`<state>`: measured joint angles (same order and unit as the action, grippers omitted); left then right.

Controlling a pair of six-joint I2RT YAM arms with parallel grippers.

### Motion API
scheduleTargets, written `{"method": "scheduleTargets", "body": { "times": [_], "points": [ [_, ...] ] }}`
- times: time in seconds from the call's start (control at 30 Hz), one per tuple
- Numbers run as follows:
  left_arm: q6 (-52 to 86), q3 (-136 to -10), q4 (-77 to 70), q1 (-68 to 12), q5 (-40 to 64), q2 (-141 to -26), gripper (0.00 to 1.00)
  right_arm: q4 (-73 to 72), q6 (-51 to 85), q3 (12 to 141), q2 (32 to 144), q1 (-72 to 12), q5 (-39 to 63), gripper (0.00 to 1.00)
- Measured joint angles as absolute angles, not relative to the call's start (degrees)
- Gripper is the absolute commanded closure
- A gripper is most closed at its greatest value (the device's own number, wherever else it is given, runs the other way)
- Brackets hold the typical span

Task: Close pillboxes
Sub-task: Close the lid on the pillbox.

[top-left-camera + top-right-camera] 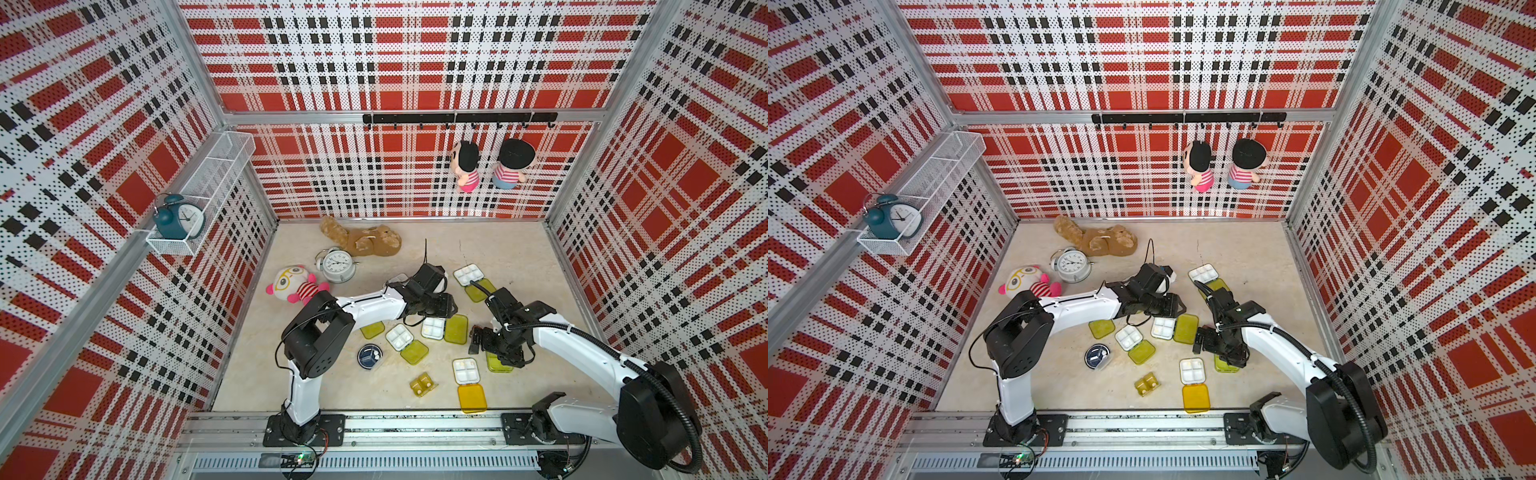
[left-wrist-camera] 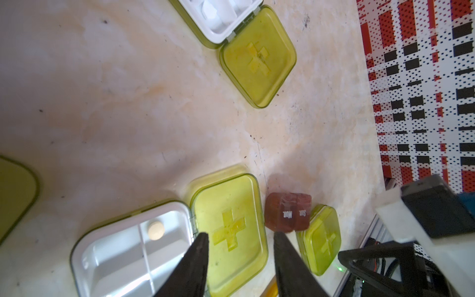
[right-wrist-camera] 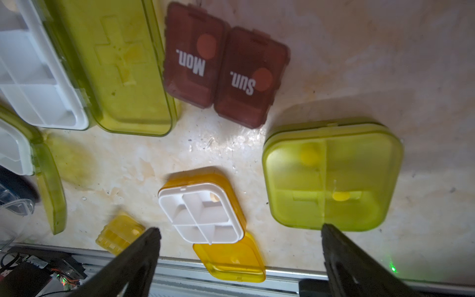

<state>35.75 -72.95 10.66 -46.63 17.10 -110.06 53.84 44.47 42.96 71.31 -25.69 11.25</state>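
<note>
Several pillboxes [image 1: 399, 336] are lying open.
Left gripper [image 2: 240, 236] is hanging part-spread over a white-trayed pillbox's translucent lime-green plastic lid [image 2: 231, 203], lying flat on the beige tabletop [image 2: 128, 90]; right gripper [image 3: 239, 227] is gaping wide, empty.

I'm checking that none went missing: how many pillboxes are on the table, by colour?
Lime-green-lidded square plastic pillboxes: 6
Orange-yellow-lidded square plastic pillbox: 1
Small amber plastic pillbox: 1
Brown two-cell plastic pillbox: 1
Round navy pillbox: 1
Total in view: 10
</note>
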Motion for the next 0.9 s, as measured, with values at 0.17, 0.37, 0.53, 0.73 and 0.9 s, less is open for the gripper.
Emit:
{"method": "scheduleTargets", "body": {
  "times": [0.17, 0.37, 0.53, 0.73, 0.9],
  "points": [
    [35.7, -71.92, 10.7, -46.41, 17.08, -108.42, 0.55, 53.32, 44.53, 42.96, 71.31, -25.69, 10.96, 0.0],
    [35.7, -70.5, 10.59, -46.33, 16.93, -106.89, 0.55, 53.19, 44.64, 42.7, 71.31, -25.67, 10.17, 0.0],
    [35.7, -69.8, 10.5, -46.3, 16.86, -106.76, 0.55, 53.19, 44.71, 42.54, 71.29, -25.67, 9.78, 0.0],
    [35.68, -69.41, 10.48, -46.3, 16.86, -106.69, 0.55, 52.99, 44.97, 41.74, 71.02, -25.58, 9.56, 0.0],
    [35.68, -68.9, 10.26, -46.3, 16.88, -106.26, 0.55, 52.75, 45.08, 41.17, 71.02, -25.58, 9.45, 0.0]
  ]
}}
